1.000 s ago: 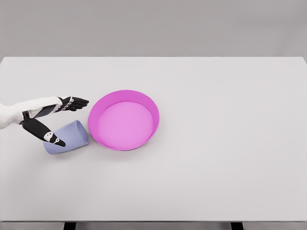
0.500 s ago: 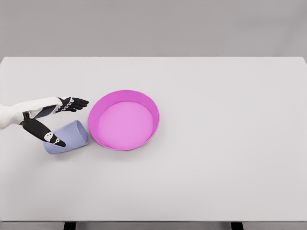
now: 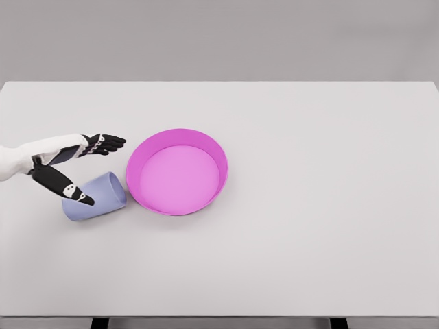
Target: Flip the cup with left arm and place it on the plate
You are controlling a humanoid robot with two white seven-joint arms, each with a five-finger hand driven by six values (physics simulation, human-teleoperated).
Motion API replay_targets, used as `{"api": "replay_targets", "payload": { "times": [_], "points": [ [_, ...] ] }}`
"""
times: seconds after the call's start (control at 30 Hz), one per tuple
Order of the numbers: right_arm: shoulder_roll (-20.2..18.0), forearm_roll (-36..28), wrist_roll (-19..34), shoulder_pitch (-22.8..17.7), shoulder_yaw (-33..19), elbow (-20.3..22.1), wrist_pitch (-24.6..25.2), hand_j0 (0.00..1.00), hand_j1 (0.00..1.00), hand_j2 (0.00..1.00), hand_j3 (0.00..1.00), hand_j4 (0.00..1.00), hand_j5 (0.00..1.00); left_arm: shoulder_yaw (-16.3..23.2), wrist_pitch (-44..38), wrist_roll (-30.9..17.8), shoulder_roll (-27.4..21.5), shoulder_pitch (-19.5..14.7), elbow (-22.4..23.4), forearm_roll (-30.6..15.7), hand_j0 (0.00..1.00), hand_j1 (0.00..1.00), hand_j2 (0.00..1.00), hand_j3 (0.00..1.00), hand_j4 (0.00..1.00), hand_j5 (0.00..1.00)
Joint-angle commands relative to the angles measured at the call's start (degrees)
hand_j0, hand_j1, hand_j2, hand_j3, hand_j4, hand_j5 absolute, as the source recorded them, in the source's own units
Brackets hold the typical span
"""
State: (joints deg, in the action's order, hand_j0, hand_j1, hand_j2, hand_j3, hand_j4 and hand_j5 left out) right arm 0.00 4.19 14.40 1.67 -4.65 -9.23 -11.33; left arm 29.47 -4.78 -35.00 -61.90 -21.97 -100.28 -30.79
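So over on the left side the white left arm is coming in from the edge of the table [image 3: 329, 226], and the left hand [image 3: 72, 164] is hanging right over the cup [image 3: 95, 196] with its dark fingers [image 3: 110, 142] stretched out flat and pointing right, toward the far side of the cup. The thumb [image 3: 63, 186] is splaying way off from them, angling down toward the near side, and its tip is sitting on or just above the cup's upper left wall, honestly can't tell if it's actually touching. So the hand is wide open with the cup sitting in the gap between thumb and fingers, and nothing is gripping it that I can see. The cup is a pale lavender-blue thing lying on its side on the tabletop, tilted a bit, with one end pointing right toward the plate; whether that end is the mouth or the base, I can't tell. Just to the right of it, nearly touching, the plate [image 3: 218, 163] is sitting flat, a bright magenta round dish with a raised rim. The cup is clearly lying outside it, beside its near left rim. The table itself is a plain light grey and is running off to the right.
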Motion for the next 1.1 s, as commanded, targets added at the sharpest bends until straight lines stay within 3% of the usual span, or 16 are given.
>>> {"api": "replay_targets", "payload": {
  "times": [0.0,0.57,1.07],
  "points": [
    [0.00,0.02,0.02,0.00,-0.01,0.00,-0.01,1.00,1.00,1.00,1.00,1.00,1.00,-0.03,-0.41,0.00,0.47,0.09,0.26,-0.24,1.00,1.00,1.00,1.00,1.00,1.00],
    [0.00,0.02,0.02,0.00,-0.01,0.00,-0.01,1.00,1.00,1.00,1.00,1.00,1.00,0.41,-0.41,0.00,2.31,1.41,4.75,0.46,1.00,1.00,1.00,1.00,1.00,1.00],
    [0.00,0.02,0.02,0.00,-0.01,0.00,-0.01,1.00,1.00,1.00,1.00,1.00,1.00,0.24,-0.41,0.00,3.46,2.72,4.92,1.61,1.00,1.00,1.00,1.00,1.00,1.00]
  ]
}}
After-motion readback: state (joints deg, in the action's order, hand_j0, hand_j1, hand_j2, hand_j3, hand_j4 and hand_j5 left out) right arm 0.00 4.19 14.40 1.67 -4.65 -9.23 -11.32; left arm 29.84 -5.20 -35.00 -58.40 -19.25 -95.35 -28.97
